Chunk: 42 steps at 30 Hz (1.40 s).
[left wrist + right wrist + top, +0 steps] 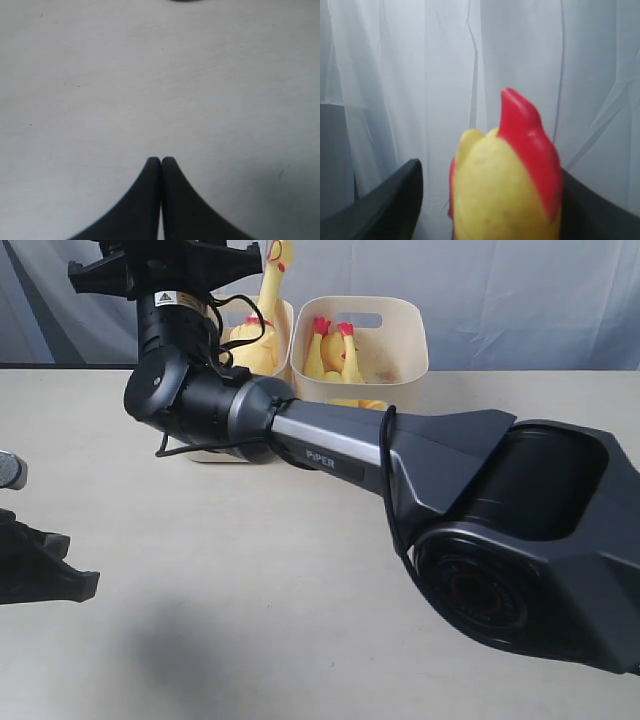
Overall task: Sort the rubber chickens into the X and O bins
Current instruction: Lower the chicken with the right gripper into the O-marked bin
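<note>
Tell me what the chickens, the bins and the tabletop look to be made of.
The chickens: likely soft rubber or vinyl. They are smooth and slightly glossy, with rounded moulded shapes and a solid red comb.
The bins: cream plastic with a satin finish, thin walls, rounded corners and a cut slot handle.
The tabletop: pale, matte and faintly streaked. It may be laminate or painted board; I cannot tell which.

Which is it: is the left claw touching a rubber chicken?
Apart. The left wrist view shows the left gripper over bare table only; the exterior view shows the rubber chickens far off in the bins.
</note>
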Each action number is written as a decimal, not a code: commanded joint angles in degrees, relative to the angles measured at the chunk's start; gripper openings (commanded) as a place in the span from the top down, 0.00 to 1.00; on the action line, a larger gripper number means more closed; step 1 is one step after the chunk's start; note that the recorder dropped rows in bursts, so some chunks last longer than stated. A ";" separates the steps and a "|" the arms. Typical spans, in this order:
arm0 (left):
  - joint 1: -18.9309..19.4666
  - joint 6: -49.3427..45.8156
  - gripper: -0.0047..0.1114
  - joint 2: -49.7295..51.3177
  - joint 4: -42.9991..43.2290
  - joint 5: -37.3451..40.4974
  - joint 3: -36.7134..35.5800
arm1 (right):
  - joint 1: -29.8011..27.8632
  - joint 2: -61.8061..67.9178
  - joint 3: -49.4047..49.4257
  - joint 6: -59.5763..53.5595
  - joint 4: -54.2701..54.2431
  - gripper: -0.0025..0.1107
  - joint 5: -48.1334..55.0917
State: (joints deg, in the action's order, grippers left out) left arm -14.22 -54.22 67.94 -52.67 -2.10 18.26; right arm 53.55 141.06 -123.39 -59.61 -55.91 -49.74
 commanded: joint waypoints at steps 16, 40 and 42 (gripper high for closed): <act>0.02 0.05 0.96 -0.23 0.19 -0.01 -0.23 | 0.19 -1.72 -0.31 -0.24 10.20 0.44 -9.48; 0.02 0.15 0.96 -0.23 0.19 -0.01 -0.23 | 1.90 -4.14 -0.31 -0.24 15.47 0.44 -17.30; 0.02 0.15 0.96 -0.23 0.19 0.10 -0.23 | 2.48 -4.14 -0.31 -0.24 15.59 0.44 -18.27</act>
State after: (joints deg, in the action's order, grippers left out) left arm -14.22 -54.22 67.94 -52.67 -2.10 18.26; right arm 55.31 137.75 -123.39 -59.61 -41.14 -66.01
